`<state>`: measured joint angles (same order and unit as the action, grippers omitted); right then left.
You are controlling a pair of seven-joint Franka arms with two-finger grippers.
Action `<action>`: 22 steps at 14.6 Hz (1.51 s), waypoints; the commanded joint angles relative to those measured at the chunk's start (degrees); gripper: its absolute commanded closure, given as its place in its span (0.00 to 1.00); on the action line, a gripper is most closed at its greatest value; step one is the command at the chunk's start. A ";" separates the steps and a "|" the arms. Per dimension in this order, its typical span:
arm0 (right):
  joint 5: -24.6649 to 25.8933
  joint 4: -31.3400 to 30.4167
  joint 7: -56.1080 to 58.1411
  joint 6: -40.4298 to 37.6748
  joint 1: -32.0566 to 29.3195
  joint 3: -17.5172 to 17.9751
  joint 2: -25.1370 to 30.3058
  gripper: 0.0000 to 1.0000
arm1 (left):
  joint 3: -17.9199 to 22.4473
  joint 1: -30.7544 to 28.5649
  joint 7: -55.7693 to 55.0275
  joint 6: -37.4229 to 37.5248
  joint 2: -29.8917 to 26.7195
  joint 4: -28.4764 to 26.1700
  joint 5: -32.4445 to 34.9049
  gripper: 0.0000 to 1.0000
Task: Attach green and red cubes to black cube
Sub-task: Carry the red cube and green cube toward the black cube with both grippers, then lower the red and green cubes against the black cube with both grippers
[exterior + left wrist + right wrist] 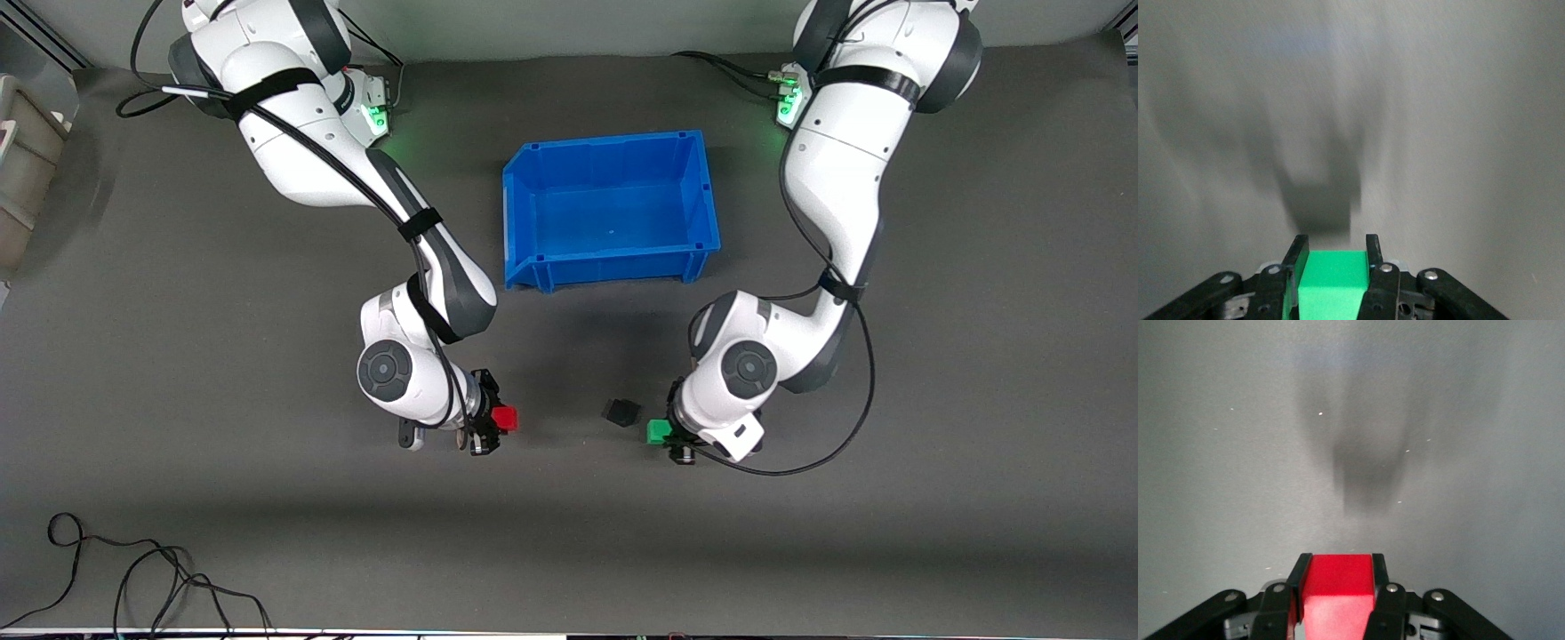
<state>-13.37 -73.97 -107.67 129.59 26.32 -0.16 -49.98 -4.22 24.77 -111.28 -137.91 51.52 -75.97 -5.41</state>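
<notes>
Two small plastic cubes are already held, one in each gripper, as you can see. The right gripper (494, 421) pinches the bright red plastic cube (506, 419) between its black fingers (1298, 577); in the right wrist view the red cube (1337, 587) sits snug between both pads, lifted above the dark grey table mat (267, 533), with its shadow cast on the mat below. The left gripper (669, 436) clamps the bright green plastic cube (658, 432) in the same way, and the left wrist view shows the green cube (1331, 280) filling the gap between the fingers (1373, 252), also clear of the mat.

You will find the small matte black plastic cube (621, 411) lying free on the mat, between the two grippers and much closer to the green cube than to the red one, with no finger on it. The open blue plastic bin (533, 191) stands farther from the front camera than the black cube, between the two arms.
</notes>
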 commanded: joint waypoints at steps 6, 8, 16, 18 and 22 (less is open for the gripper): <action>-0.34 4.62 -5.36 3.91 2.95 -0.63 -4.60 1.00 | 0.97 3.96 -1.13 -0.60 2.88 1.35 6.64 1.00; -0.34 4.62 -5.36 3.91 2.95 -0.63 -4.78 1.00 | 0.88 5.28 -1.48 -0.52 2.79 1.35 5.77 1.00; -1.04 6.55 -4.48 5.94 4.00 -0.36 -6.88 1.00 | 0.88 6.25 -8.67 -1.83 3.14 3.89 2.95 1.00; -1.13 8.66 -5.10 5.94 4.09 -0.28 -8.37 1.00 | 0.88 6.25 -10.44 -1.83 3.76 4.60 2.95 1.00; -1.13 9.54 -5.36 7.78 4.35 1.22 -9.78 1.00 | 0.88 6.95 -12.73 -3.40 6.39 6.53 2.95 1.00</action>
<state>-13.40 -67.29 -111.88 136.16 30.01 0.80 -57.49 -4.01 30.47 -121.60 -140.07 55.13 -72.91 -1.92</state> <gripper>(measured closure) 0.604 0.608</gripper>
